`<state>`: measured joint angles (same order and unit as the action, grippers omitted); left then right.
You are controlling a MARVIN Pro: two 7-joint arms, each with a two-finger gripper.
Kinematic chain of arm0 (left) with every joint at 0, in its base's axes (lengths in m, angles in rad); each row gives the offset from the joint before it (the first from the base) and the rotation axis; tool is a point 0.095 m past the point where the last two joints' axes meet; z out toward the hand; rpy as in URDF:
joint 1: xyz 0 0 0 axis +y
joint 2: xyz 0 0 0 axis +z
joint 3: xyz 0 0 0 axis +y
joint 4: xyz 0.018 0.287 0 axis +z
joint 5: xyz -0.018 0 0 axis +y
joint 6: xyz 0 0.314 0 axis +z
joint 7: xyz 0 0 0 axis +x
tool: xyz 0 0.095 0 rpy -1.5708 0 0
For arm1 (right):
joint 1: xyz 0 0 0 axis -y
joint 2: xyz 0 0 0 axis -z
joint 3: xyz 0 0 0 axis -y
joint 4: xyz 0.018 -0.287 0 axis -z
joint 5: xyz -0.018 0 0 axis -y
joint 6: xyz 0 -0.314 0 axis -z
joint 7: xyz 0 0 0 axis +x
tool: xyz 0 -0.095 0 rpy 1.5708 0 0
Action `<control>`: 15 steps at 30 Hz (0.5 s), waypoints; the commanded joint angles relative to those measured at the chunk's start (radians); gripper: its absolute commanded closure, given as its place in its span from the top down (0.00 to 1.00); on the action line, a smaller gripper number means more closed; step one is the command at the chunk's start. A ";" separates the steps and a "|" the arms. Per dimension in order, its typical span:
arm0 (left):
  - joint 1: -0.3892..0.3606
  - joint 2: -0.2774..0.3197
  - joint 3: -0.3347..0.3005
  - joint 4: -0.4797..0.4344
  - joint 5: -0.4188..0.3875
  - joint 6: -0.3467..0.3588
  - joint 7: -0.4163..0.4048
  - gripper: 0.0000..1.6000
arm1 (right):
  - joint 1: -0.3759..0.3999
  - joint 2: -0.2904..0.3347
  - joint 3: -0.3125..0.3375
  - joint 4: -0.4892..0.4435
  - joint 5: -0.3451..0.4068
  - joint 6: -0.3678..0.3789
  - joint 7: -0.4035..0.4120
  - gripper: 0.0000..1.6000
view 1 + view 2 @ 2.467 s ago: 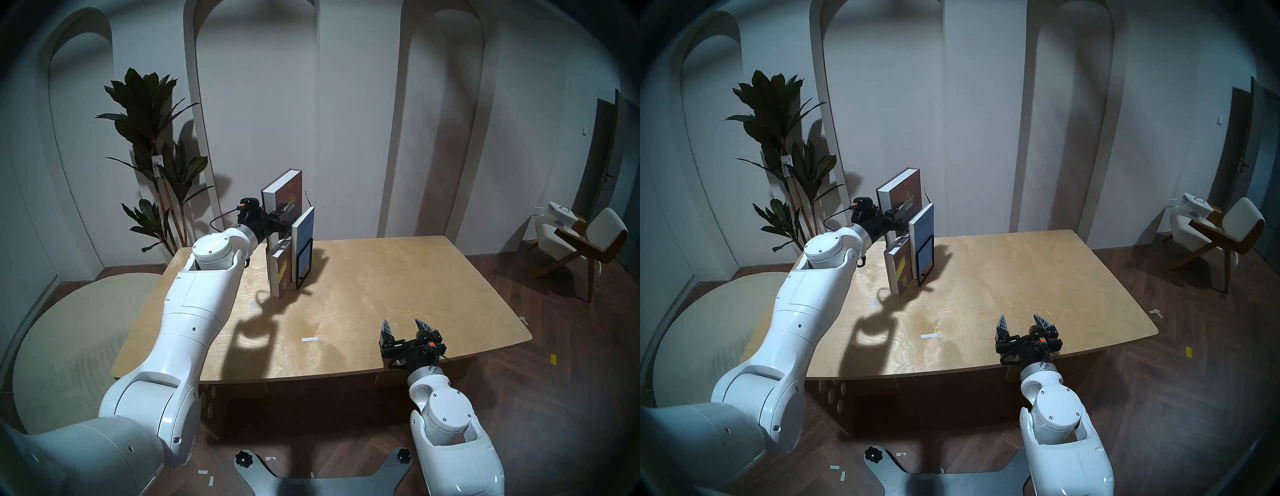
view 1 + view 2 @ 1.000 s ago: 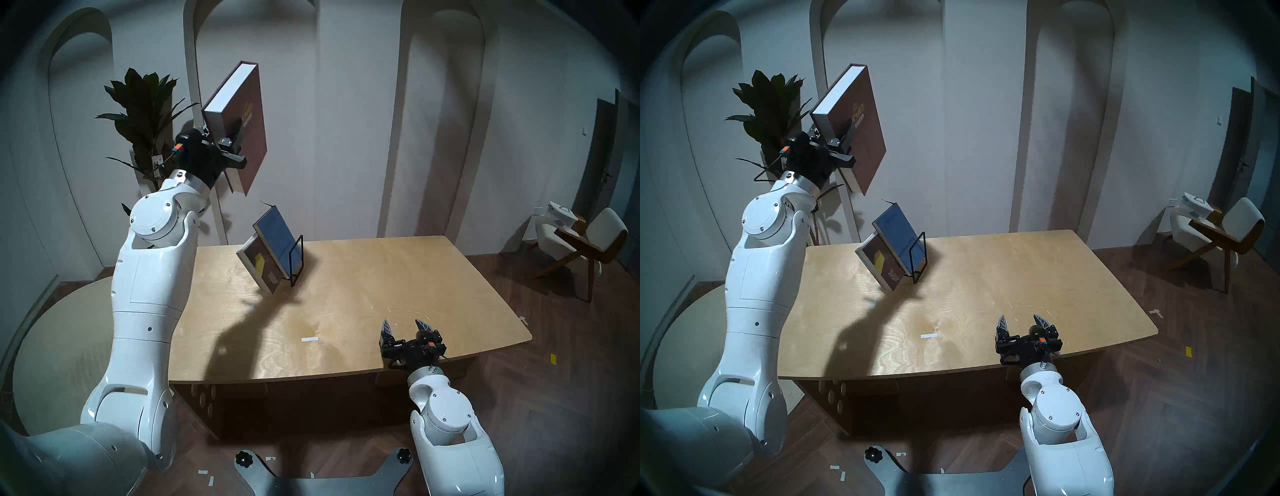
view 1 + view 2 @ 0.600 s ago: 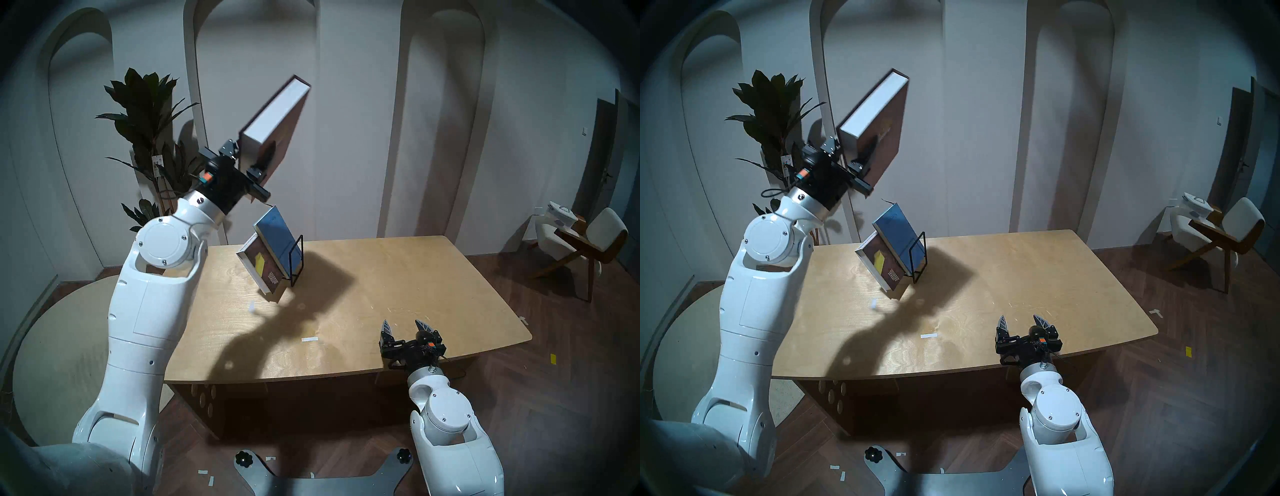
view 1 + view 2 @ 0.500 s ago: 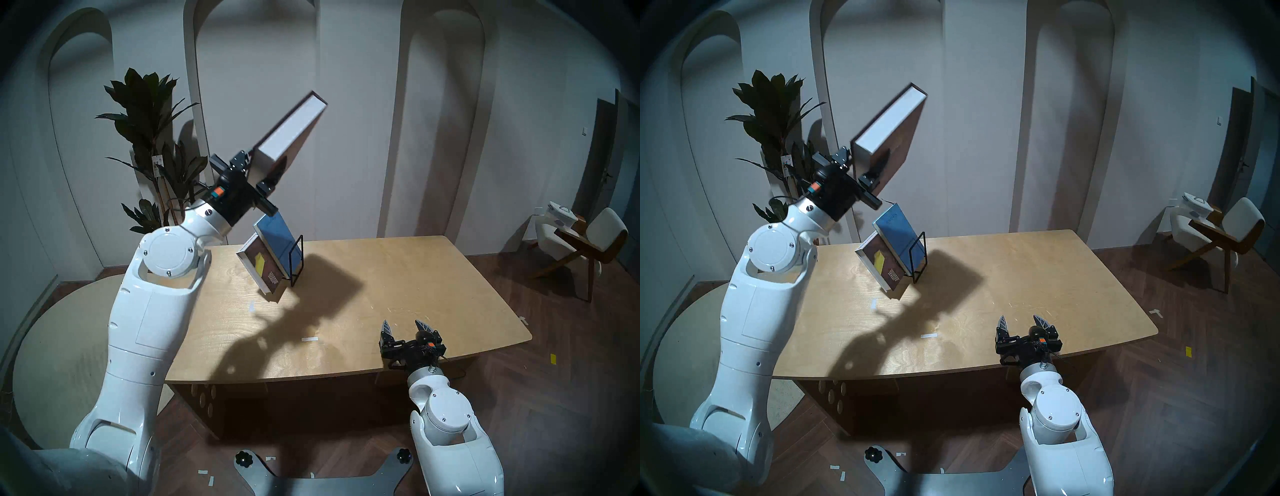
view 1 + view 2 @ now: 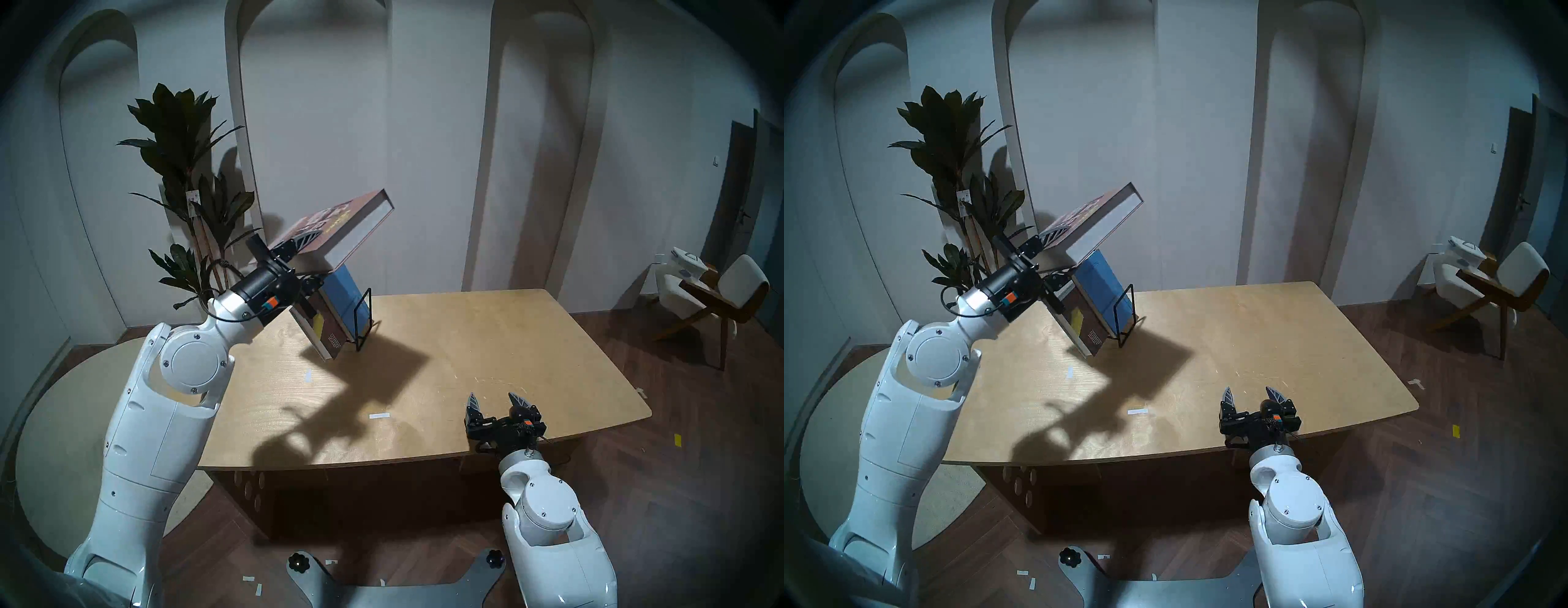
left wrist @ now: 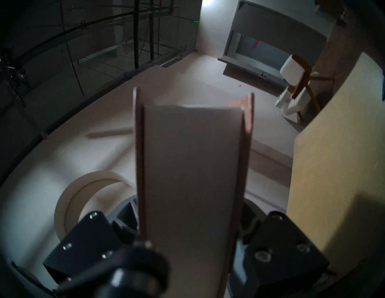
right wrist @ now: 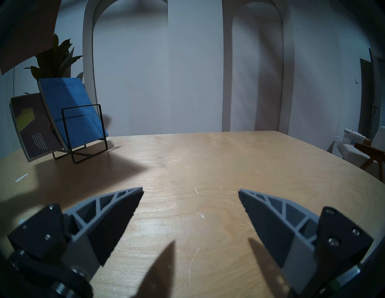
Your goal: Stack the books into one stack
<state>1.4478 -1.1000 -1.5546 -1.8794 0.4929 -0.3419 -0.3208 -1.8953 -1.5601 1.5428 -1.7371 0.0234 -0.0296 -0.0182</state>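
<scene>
The left tool [image 5: 306, 253] is clamped across the thickness of the large thick mauve-brown photo-cover book [image 5: 339, 220], held tilted in the air above the black wire rack [image 5: 362, 316]. In that rack lean the thin blue book [image 5: 345, 293] and the brown book with the yellow patch [image 5: 324, 333]. The right tool [image 5: 497, 399], fingers wide apart and empty, hovers over the near edge of the pale wooden worktop [image 5: 488, 348].

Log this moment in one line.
left gripper: shut on big book, airborne | right gripper: open, empty | blue book, brown book: leaning in rack
</scene>
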 commanded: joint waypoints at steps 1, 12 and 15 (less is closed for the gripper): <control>0.120 0.002 -0.018 -0.060 0.168 0.012 0.099 0.00 | -0.013 0.009 0.048 -0.061 -0.027 -0.032 -0.054 1.00; 0.228 -0.031 -0.014 -0.064 0.351 0.049 0.217 0.00 | -0.065 0.008 0.175 -0.205 -0.089 -0.085 -0.198 1.00; 0.276 -0.037 -0.010 -0.084 0.431 0.055 0.264 0.00 | -0.067 0.008 0.179 -0.218 -0.114 -0.069 -0.223 1.00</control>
<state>1.6358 -1.1150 -1.5609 -1.9081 0.8034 -0.3009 -0.1598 -1.9456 -1.5488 1.6921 -1.8730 -0.0452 -0.0855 -0.1846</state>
